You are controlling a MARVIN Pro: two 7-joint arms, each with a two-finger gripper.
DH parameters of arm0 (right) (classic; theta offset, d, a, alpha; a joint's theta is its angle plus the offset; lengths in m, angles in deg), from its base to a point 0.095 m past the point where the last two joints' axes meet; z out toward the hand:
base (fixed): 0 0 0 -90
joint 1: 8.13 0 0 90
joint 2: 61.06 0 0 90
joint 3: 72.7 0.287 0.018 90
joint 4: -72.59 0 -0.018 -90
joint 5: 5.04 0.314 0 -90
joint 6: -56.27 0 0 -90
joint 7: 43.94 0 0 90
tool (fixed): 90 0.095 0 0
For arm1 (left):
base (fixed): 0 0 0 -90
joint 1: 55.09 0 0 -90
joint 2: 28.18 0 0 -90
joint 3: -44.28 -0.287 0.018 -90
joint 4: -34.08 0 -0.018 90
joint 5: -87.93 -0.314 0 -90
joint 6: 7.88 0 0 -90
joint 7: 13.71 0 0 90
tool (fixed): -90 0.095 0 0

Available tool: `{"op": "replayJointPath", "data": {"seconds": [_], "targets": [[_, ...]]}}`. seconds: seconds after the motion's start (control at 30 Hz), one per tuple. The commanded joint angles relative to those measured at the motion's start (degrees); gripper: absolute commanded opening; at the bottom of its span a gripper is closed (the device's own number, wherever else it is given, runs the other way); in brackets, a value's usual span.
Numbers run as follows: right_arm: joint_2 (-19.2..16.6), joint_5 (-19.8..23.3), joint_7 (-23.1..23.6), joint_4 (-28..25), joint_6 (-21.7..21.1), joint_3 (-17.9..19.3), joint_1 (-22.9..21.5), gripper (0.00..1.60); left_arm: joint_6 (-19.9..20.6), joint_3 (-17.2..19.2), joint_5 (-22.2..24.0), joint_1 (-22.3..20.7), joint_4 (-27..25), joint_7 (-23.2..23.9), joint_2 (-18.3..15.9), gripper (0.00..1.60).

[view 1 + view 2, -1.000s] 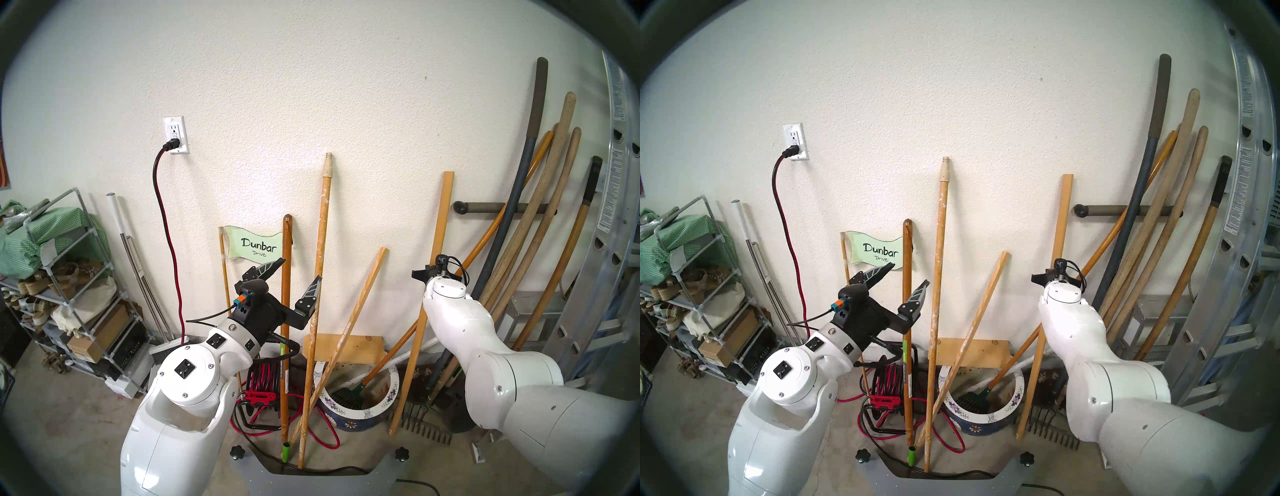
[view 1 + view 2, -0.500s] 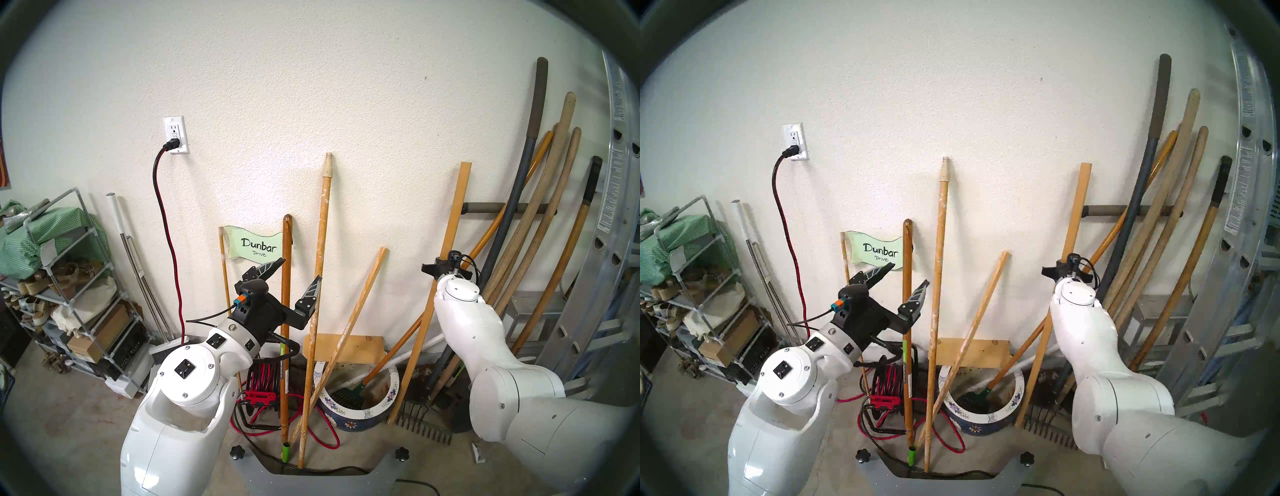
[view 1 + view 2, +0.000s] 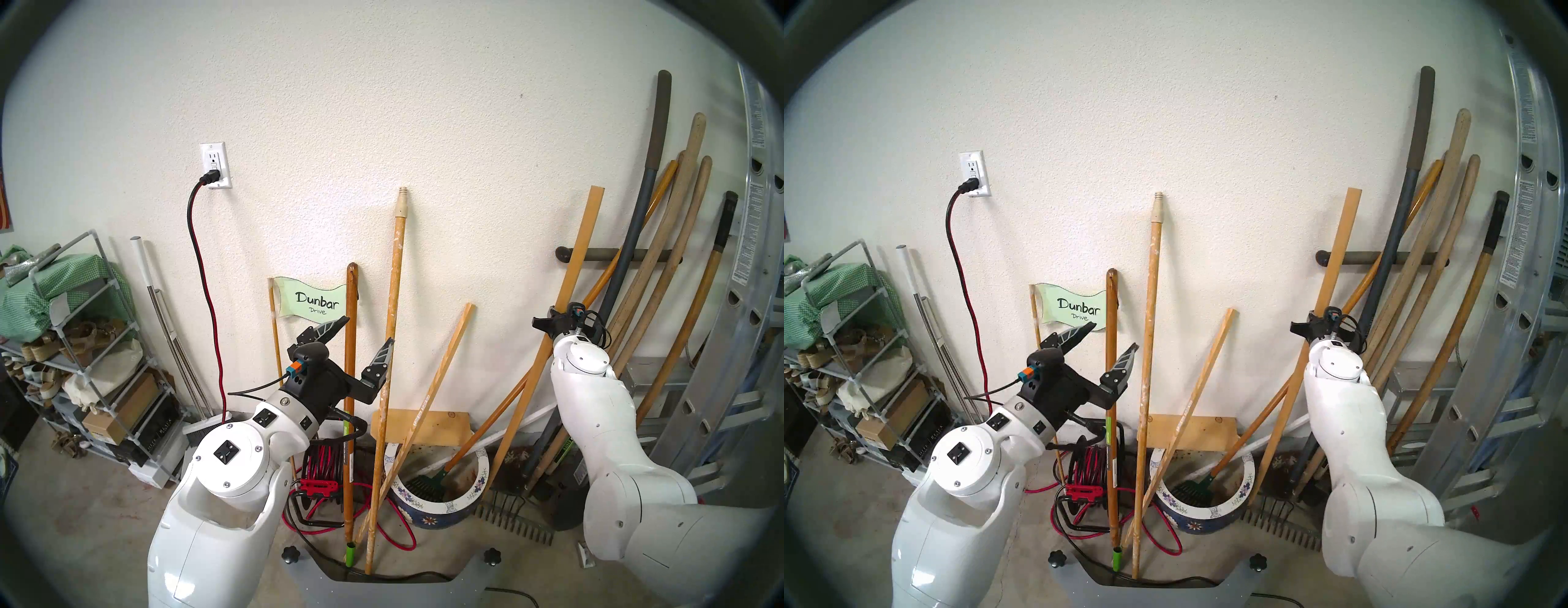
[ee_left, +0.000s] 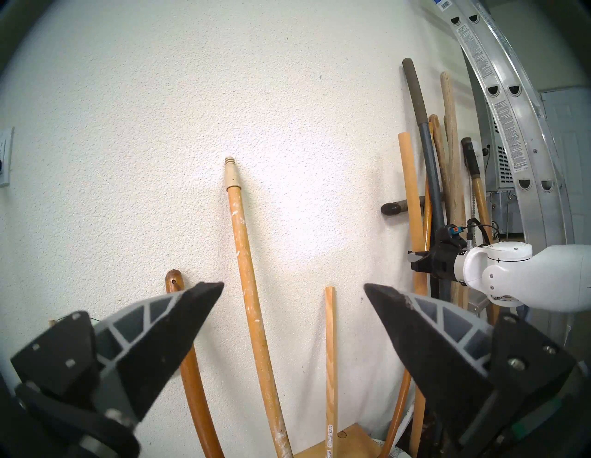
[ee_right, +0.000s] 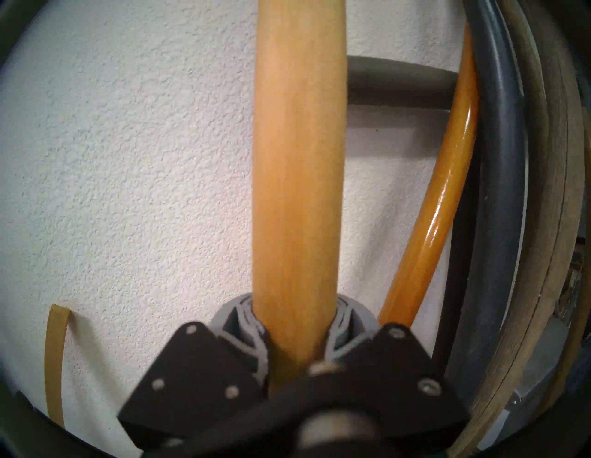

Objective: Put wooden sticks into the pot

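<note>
The thick yellow-tan dowel [image 3: 572, 263] leans steeply to the right against the wall, and my right gripper [image 3: 551, 326] is shut on its middle. In the right wrist view the dowel [image 5: 297, 160] runs up between the closed fingers [image 5: 243, 323]. Its lower end hangs just beside the right rim of the blue flowered pot [image 3: 428, 520]. The paint-flecked handle [image 3: 392, 318] with a cream threaded tip stands on the floor left of the pot, leaning on the wall. My left gripper [image 3: 367, 331] is open and empty just left of that handle [image 4: 246, 272].
A small green rake [image 3: 424, 484] leans in the pot, and a thin square stick [image 3: 441, 382] leans just outside it. A red cord reel [image 3: 324, 467] and a brown handle stand to its left. A metal rake head [image 3: 517, 526] lies on the floor; tool handles [image 3: 662, 297] and a ladder [image 3: 742, 297] crowd the right.
My right arm has moved right and up with the dowel. The dowel's top has swung right and its lower end has risen off the floor towards the pot's rim. The left arm is still.
</note>
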Motion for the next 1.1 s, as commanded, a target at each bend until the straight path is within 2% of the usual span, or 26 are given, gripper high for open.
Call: {"op": "replayJointPath", "data": {"seconds": [0.0, 0.1, 0.2, 0.23, 0.53, 1.07], "targets": [[-1.04, 0.78, 2.77, -6.28, 1.67, 0.19, 0.64, 0.0, 0.0, 0.01, 0.0, 0.0, 0.0, 0.0, 0.0, 1.6], [-1.37, 1.18, 4.02, -9.42, 1.44, 0.58, 1.92, 0.0, 0.0, 0.01, 0.0, 0.0, 0.0, 0.0, 0.0, 1.6], [-1.69, 1.75, 5.0, -9.1, 1.36, 1.08, 1.92, 0.0, 0.0, 0.01, 0.0, 0.0, 0.0, 0.0, 0.0, 1.6], [-2.11, 2.06, 5.67, -11.37, 1.18, 1.54, 2.62, 0.0, 0.0, 0.0, 0.0, 0.0, 0.0, 0.0, 0.0, 1.6], [-3.87, 3.61, 9.16, -15.14, 1.44, 3.46, 2.23, 0.0, 0.0, 0.0, 0.0, 0.0, 0.0, 0.0, 0.0, 1.6], [-4.08, 7.01, 16.83, -25.5, -0.36, 6.0, 7.65, 0.0, 0.0, 0.0, 0.0, 0.0, 0.0, 0.0, 0.0, 1.6]]}}
